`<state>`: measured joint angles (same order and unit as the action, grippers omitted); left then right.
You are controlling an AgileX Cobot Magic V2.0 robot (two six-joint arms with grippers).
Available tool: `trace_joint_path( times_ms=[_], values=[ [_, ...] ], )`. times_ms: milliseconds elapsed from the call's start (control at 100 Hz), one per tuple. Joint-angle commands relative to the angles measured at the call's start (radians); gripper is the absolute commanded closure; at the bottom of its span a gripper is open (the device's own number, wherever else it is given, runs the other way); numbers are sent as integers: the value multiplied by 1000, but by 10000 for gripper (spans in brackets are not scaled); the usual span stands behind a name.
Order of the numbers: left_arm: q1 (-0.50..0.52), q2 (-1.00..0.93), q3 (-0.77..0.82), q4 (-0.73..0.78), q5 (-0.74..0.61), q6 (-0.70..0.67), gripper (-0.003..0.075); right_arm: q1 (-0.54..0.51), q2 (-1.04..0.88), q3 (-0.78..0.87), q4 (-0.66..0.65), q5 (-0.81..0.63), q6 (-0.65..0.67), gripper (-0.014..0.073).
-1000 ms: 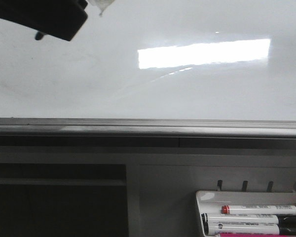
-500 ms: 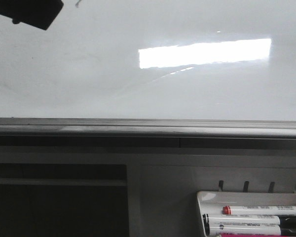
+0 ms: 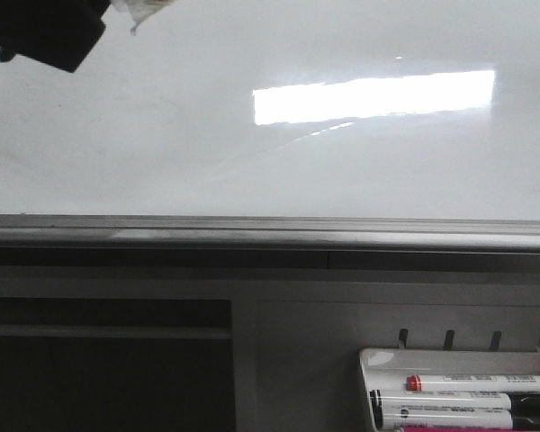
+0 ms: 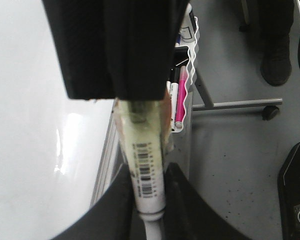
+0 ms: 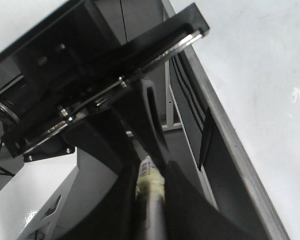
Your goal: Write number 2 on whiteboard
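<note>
Glossy white and unmarked, the whiteboard (image 3: 279,171) lies under your left gripper (image 4: 149,187), clamped on a barcoded marker (image 4: 146,172) whose tip (image 3: 133,31) hovers at its far left, while the right gripper (image 5: 151,172) grips a marker.

My left claw (image 3: 36,31) cut off by the front view's upper corner, the tip of the marker (image 4: 145,165) I grip hidden behind my right claw, tray markers (image 3: 459,405) below my claw cropped at the edge, labels too small to read.
</note>
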<state>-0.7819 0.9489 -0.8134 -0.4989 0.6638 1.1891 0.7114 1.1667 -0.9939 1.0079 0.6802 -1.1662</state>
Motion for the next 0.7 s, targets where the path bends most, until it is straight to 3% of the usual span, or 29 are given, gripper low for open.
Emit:
trace_joint_path(
  times_ms=[0, 80, 210, 300, 430, 520, 620, 690],
  values=[
    [-7, -11, -43, -78, -107, -17, 718, 4, 3, -31, 64, 40, -1, 672],
    [-7, -15, -57, -107, -108, -31, 599, 4, 3, -31, 64, 18, -1, 672],
    [-7, -49, -86, -118, -150, -129, 231, 4, 3, -31, 64, -68, -8, 672],
    [-7, -105, -96, -110, -191, -182, 118, 4, 3, -31, 64, -118, -63, 672],
    [-7, -227, -97, -59, -224, -270, 148, 4, 4, -31, 62, -248, -152, 672],
    [2, -328, -97, 46, -226, -421, 231, 4, 7, -31, 60, -442, -224, 672],
    [26, -433, -81, 156, -219, -610, 372, 2, 30, -33, 60, -674, -273, 672],
    [39, -497, -57, 195, -194, -672, 525, -16, 62, -45, 58, -710, -289, 672]
  ],
)
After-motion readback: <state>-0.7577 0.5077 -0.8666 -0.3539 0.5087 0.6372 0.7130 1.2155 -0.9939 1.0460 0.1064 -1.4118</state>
